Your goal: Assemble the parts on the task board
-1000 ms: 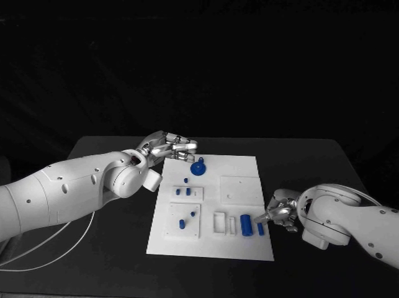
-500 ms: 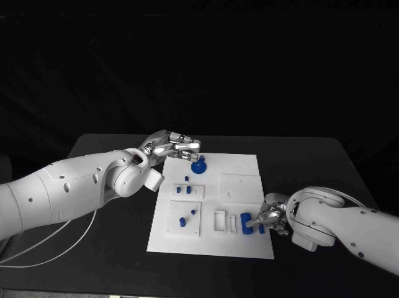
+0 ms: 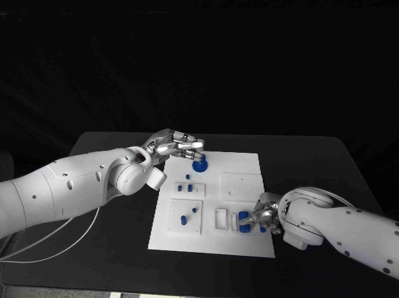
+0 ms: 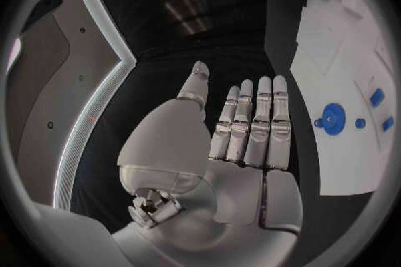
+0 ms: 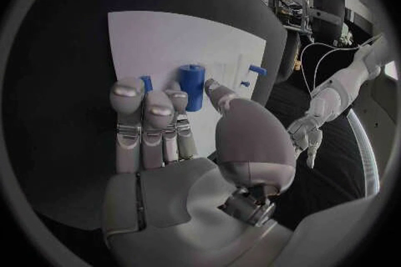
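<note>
a: where is the task board (image 3: 239, 245), and where are the parts?
b: the white board lies in the middle of the black counter (image 3: 101, 155). a round blue part with a knob (image 3: 199, 166) sits near its far edge. a blue cylinder (image 3: 244, 221) lies near the board's right edge, toward the near end, with a slimmer blue piece (image 3: 261, 225) just beside it. small blue pegs (image 3: 188, 185) stand around mid-board.
a: and the right hand (image 3: 264, 214)?
b: it hangs over the board's right edge, right at the cylinder. in the right wrist view the fingers (image 5: 159, 110) lie side by side, curled near the cylinder (image 5: 191, 85), with the thumb set off to the side. the fingertips are at the cylinder, but i cannot tell whether they touch it. nothing is gripped; the fingers are curled.
a: the left hand (image 3: 174, 145)?
b: it is above the board's far left corner, just beside the round knobbed part. in the left wrist view the fingers (image 4: 250, 123) are straight and together, the palm bare, holding nothing, and the round part (image 4: 334, 119) lies on the board off to the side of the fingers, apart from them.
a: the arms?
b: both white arms reach in over the counter, the left from the left side, the right from the right.
</note>
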### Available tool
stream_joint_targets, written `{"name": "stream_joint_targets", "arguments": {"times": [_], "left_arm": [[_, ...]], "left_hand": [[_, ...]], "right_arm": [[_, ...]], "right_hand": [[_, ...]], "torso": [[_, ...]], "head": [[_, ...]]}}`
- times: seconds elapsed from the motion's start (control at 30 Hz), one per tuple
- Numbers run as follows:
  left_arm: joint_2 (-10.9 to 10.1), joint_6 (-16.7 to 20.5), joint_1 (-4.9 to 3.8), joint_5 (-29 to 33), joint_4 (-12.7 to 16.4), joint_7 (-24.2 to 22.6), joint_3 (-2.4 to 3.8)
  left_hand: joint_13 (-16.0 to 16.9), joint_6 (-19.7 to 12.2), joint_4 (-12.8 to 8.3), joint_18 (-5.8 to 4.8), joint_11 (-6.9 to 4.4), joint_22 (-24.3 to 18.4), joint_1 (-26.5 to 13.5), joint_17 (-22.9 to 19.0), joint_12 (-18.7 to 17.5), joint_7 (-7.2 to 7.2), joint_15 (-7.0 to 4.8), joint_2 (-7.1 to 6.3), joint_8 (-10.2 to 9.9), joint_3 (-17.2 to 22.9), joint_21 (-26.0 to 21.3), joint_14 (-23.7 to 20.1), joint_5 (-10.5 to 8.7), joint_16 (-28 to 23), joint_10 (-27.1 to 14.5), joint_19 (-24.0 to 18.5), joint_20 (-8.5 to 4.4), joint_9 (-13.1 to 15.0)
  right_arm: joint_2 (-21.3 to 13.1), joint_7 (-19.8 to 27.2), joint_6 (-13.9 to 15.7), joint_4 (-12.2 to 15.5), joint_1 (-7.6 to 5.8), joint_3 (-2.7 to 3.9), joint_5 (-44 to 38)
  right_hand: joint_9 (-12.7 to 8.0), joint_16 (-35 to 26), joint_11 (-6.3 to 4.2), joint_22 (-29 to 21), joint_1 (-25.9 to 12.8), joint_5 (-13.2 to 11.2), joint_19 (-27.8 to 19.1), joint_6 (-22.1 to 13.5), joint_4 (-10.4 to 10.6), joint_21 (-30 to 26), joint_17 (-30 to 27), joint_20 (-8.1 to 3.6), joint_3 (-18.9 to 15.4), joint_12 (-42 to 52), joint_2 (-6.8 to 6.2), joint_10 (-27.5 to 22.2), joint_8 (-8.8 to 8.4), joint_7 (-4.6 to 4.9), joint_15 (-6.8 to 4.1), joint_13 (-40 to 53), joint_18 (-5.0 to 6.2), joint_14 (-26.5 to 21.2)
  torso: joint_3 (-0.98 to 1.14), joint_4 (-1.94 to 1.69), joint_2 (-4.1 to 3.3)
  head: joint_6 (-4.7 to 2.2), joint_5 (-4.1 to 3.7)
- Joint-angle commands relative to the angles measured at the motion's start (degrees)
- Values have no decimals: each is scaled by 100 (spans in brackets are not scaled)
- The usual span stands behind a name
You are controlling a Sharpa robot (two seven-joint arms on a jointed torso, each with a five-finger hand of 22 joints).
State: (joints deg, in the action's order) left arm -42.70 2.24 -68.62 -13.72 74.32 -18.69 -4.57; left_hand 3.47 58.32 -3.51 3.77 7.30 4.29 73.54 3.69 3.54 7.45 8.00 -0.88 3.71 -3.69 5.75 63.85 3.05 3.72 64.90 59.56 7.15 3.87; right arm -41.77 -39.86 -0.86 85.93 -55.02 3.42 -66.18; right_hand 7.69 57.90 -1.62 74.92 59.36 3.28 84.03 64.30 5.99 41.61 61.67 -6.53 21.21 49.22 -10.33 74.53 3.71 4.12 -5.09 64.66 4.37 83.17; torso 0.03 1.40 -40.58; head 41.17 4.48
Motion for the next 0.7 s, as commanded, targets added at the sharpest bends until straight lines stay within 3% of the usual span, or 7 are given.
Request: {"name": "stream_joint_targets", "arguments": {"times": [0.03, 0.43, 0.7], "left_arm": [[17, -159, 2, -16, 16, -50, 4], [28, -234, 2, -16, 16, -5, 4], [41, -253, 2, -16, 12, 24, 4]], "left_hand": [[5, -29, 11, 70, -8, -1, 8, -7, -13, -6, -2, -63, -4, 14, -17, -53, 6, -23, -44, -16, 13, -1], [5, -53, 55, 76, 6, 2, -18, -6, -12, 14, -3, -72, -4, 22, -29, -47, 1, -21, -60, -4, 15, -1], [5, -49, 63, 77, 14, 3, -13, -5, -12, 33, -4, -71, -3, 26, -33, -42, 2, -20, -59, 4, 13, -1]], "right_arm": [[85, -143, 99, -76, 7, -30, -179], [405, -118, 122, -340, 15, -213, -197], [538, -105, 53, -433, 25, -362, -80]], "right_hand": [[-9, -29, 35, 488, -24, -38, 305, -23, 36, -33, 10, 33, 2, -38, -51, -5, -4, 6, 8, -3, 29, 16], [-13, -52, 38, 487, -7, -38, 304, -39, 55, -48, 15, 35, -3, -62, -64, -19, -3, 11, 10, -5, 35, 15], [-11, -57, 39, 495, 43, -34, 305, -32, -64, -39, 41, 39, 25, -65, -33, -22, -4, 12, 12, 5, 31, 22]], "torso": [[-4, -3, 1], [-3, 4, -2], [-6, 8, -2]], "head": [[7, 13], [17, 33], [37, 32]]}}
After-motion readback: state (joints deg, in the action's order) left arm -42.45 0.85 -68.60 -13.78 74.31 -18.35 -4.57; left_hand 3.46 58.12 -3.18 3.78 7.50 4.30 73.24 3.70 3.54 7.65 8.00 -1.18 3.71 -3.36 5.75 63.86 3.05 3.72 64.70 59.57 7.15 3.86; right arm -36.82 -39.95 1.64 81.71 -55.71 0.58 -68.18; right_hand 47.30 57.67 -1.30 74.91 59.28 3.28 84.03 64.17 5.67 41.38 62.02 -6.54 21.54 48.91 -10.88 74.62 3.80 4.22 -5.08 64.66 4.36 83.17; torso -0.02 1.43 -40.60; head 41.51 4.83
